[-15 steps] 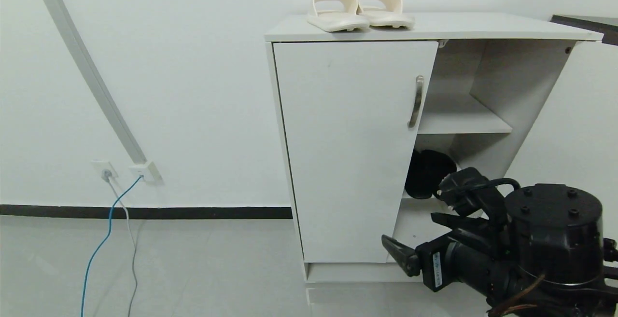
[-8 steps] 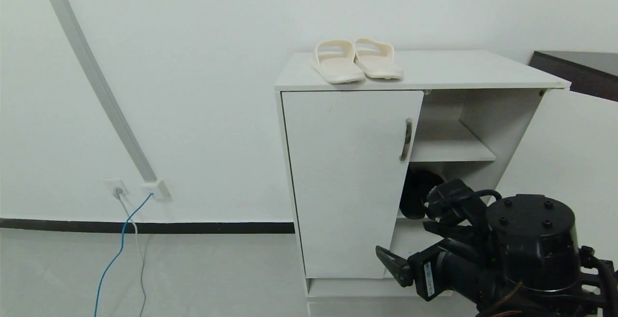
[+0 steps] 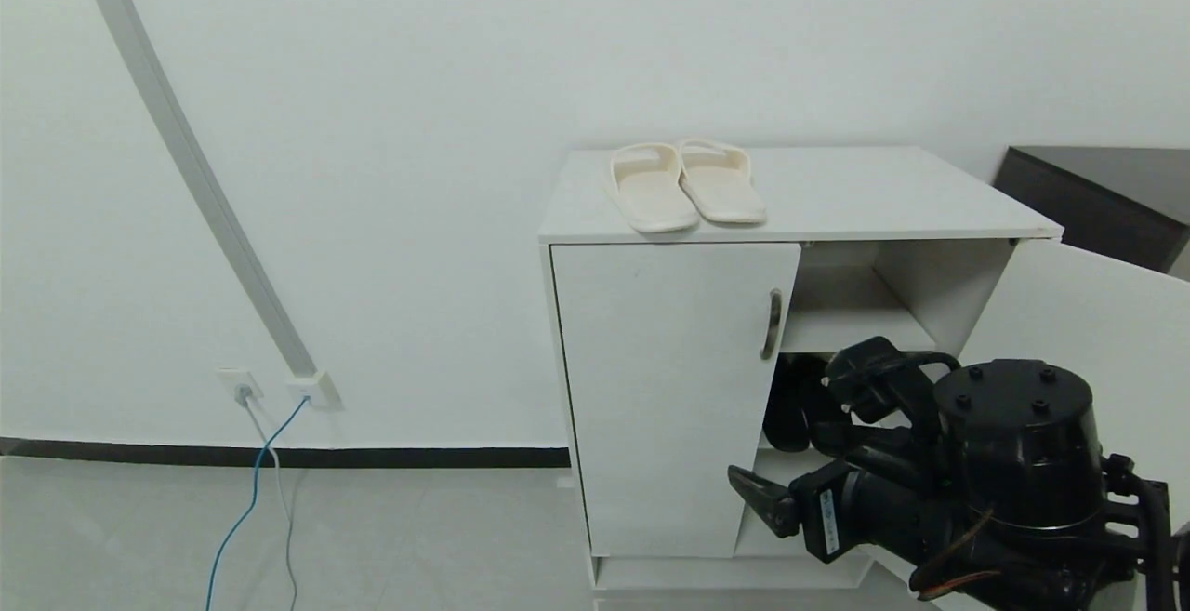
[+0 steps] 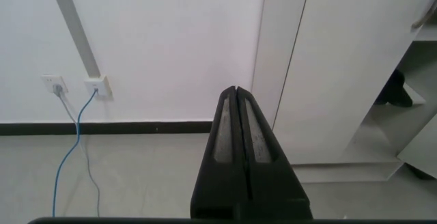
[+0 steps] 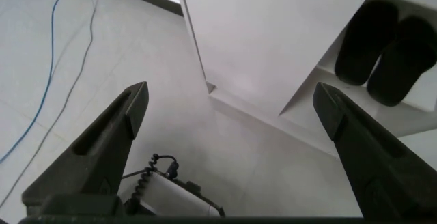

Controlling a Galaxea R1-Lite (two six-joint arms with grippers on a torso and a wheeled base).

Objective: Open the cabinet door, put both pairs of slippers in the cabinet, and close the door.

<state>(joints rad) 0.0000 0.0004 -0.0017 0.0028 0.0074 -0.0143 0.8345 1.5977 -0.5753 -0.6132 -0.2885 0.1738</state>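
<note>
A cream pair of slippers (image 3: 686,185) lies on top of the white cabinet (image 3: 837,197). The cabinet's left door (image 3: 665,388) is shut, with its handle (image 3: 772,324) at the inner edge. Its right door (image 3: 1097,332) stands swung open. A black pair of slippers (image 3: 790,404) sits on a shelf inside, toes outward (image 5: 386,46), and also shows past the left door (image 4: 395,91). My right gripper (image 3: 779,455) hangs open and empty in front of the open compartment, low down (image 5: 229,128). My left gripper (image 4: 235,98) is shut with nothing in it, level with the cabinet's left side.
Wall sockets (image 3: 279,388) with a blue and a grey cable (image 3: 251,509) trailing onto the floor sit left of the cabinet. A grey conduit (image 3: 177,146) runs diagonally up the wall. A dark table (image 3: 1097,188) stands behind the open door. Bare floor (image 3: 418,537) lies left of the cabinet.
The whole head picture has shifted: the camera has risen and backed off, so the cabinet sits lower and more of its top shows. The right gripper keeps its open pose.
</note>
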